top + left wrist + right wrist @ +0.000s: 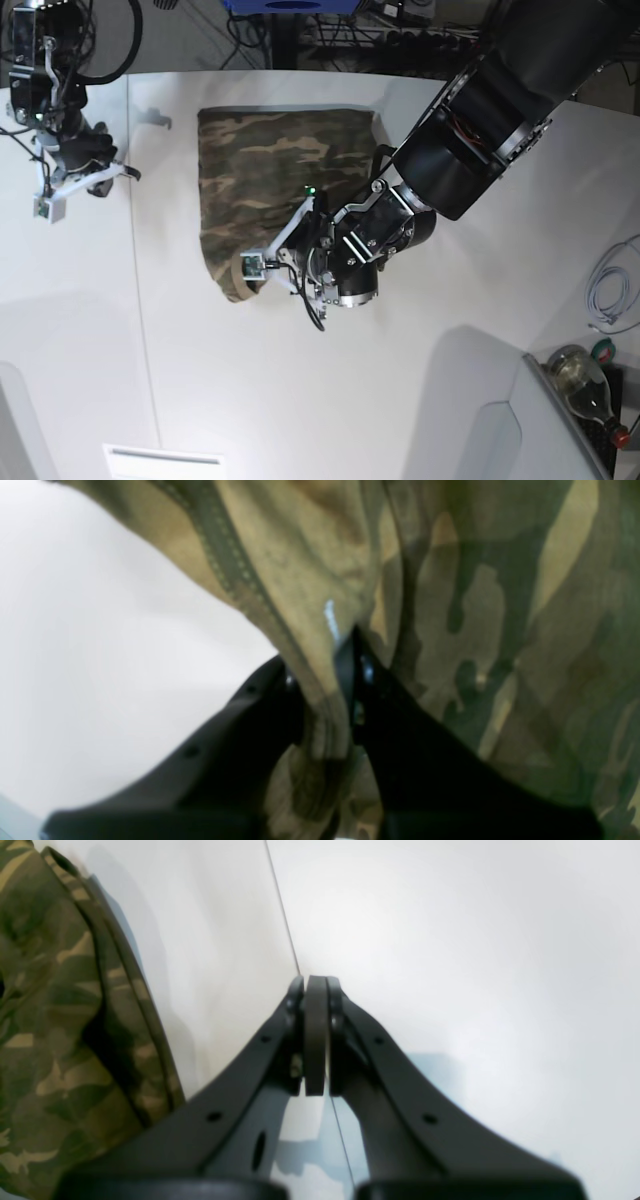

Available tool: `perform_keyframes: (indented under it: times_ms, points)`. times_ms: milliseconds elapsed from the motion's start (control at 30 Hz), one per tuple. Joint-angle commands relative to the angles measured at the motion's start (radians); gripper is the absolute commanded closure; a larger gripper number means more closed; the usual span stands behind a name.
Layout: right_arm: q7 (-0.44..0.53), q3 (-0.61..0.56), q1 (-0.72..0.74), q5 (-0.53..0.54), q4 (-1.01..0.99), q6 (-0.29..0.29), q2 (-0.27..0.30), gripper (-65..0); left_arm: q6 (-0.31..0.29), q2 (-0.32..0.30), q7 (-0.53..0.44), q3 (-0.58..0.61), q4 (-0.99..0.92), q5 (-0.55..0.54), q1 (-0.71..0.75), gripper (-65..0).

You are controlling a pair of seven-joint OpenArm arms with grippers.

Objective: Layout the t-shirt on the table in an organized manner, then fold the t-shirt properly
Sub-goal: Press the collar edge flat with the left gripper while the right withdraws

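While the left gripper (327, 680) pinches a bunched hem fold of the camouflage t-shirt (275, 190), the garment lies folded on the white table (400, 400). Off to the side, the right gripper (316, 1035) hangs above bare tabletop, jaws pressed together, holding nothing.

Beyond the far edge of the white work surface, a tangle of dark cables (390, 35) and a blue object (290, 6) sit in shadow. Right of that tangle and nearer the camera, a pale coiled cable (612, 290) lies loose. Below the coil, at the lower right corner, stands a glass bottle (580, 385). Light is even and bright.
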Motion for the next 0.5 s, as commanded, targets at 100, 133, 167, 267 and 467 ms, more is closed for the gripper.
perform_keyframes:
  times_ms: [100,133,167,267,467]
  points:
    - [0.018,0.003,0.003,0.005,0.014,0.007,0.009,0.0,-0.008,0.0,0.029,-0.001,0.007,0.027,-0.018,0.0]
    - [0.018,0.003,0.003,0.005,0.014,0.007,0.009,0.0,-0.008,0.0,0.029,-0.001,0.007,0.027,-0.021,0.0]
    - [0.018,0.003,0.003,0.005,0.014,0.007,0.009,0.0,-0.008,0.002,0.028,-0.001,0.007,0.027,-0.023,0.0]
    - [0.018,0.003,0.003,0.005,0.014,0.007,0.009,0.0,-0.008,0.005,0.032,-0.001,0.009,0.027,-0.026,0.0]
    - [0.018,0.003,-0.011,0.005,0.014,0.008,0.009,0.0,-0.008,0.005,0.032,-0.002,0.009,0.027,-0.029,0.0]
